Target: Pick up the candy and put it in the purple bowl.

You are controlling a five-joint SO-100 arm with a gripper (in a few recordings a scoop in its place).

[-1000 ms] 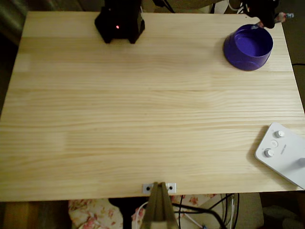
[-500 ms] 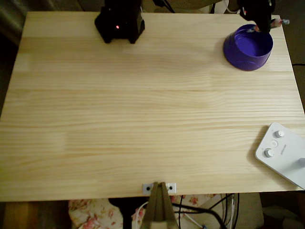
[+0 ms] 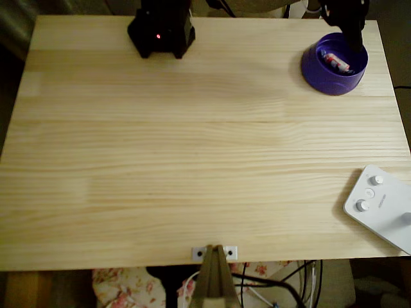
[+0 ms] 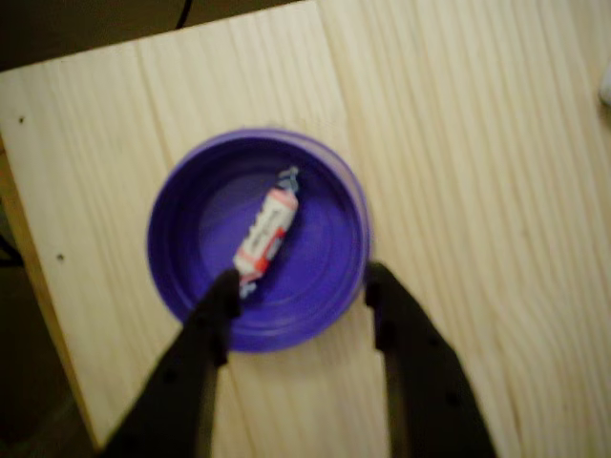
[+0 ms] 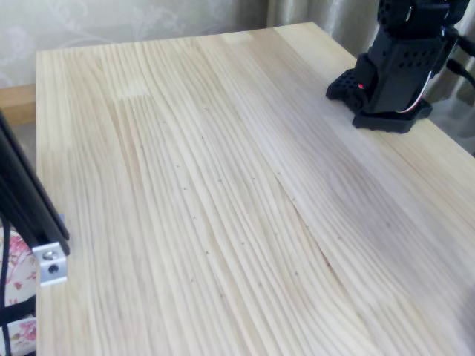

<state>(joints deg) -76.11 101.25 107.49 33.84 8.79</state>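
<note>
Overhead view runs from the black arm base at the far left of the wooden table across bare boards to the purple bowl at the far right corner, and then to a white control box at the near right edge. The base sits at the far edge, probably so that the arm can sweep the whole tabletop. The candy lies inside the bowl, slanted across its floor, free of any grip. Wrist view shows why: the gripper hangs above the bowl's near rim with its two dark fingers only partly open and nothing between them, so the drop looks done and the task looks complete. In that view the candy rests just beyond the left fingertip, apart from it as far as I can tell. The wrapper carries red and dark marks, too blurred to read, and the small print on the white box is also illegible.
</note>
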